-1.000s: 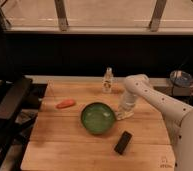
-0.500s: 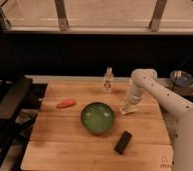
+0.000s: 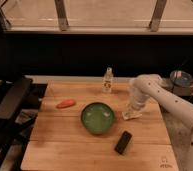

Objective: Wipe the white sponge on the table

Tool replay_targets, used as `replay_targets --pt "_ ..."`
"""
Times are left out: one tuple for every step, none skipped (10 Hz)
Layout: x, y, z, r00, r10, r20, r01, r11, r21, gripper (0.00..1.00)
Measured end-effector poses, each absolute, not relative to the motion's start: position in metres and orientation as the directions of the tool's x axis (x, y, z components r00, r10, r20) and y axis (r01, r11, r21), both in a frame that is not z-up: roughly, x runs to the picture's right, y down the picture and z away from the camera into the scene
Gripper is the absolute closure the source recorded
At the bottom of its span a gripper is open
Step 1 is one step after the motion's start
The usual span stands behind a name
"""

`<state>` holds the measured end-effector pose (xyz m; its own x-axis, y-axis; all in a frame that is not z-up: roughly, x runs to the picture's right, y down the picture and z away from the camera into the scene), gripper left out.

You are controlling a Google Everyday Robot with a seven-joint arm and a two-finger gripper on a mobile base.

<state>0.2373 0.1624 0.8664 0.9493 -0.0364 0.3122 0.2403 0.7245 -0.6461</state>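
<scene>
Gripper [image 3: 133, 108] slid a bit right, now with the white sponge [image 3: 130, 116] just above the table [image 3: 65, 145] by the green bowl [image 3: 97, 119], can't tell its grip.

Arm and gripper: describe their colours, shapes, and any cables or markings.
The arm is white, built of smooth, thick, rounded tubular segments with a bulbous joint at the bend. No cables show, but small dark dots run along the arm. The gripper, pale like the arm, is at the white sponge just above the table.
</scene>
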Motion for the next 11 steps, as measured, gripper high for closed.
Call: replay_targets --pt "0.244 0.161 0.866 0.954 -0.031 0.299 0.226 0.730 -0.645 0.99" --pt "0.251 0.157 0.866 0.958 -0.029 0.284 0.213 0.736 -0.643 0.99" --pt "0.264 0.150 0.866 0.965 -0.023 0.262 0.190 0.746 -0.638 0.99" --pt "0.279 0.147 0.866 0.971 -0.012 0.238 0.167 0.750 -0.640 0.99" --pt "0.289 0.145 0.866 0.975 -0.002 0.221 0.148 0.750 -0.644 0.99" --pt "0.305 0.143 0.866 0.980 0.018 0.196 0.117 0.750 -0.651 0.99" --pt "0.325 0.146 0.865 0.985 0.042 0.165 0.079 0.747 -0.660 0.99" --pt "0.336 0.148 0.863 0.987 0.060 0.148 0.054 0.743 -0.667 0.99" --pt "0.355 0.156 0.858 0.988 0.103 0.115 0.002 0.736 -0.677 0.99" --pt "0.367 0.170 0.850 0.986 0.136 0.093 -0.035 0.725 -0.688 0.99" --pt "0.374 0.184 0.841 0.984 0.161 0.079 -0.061 0.715 -0.696 0.99"
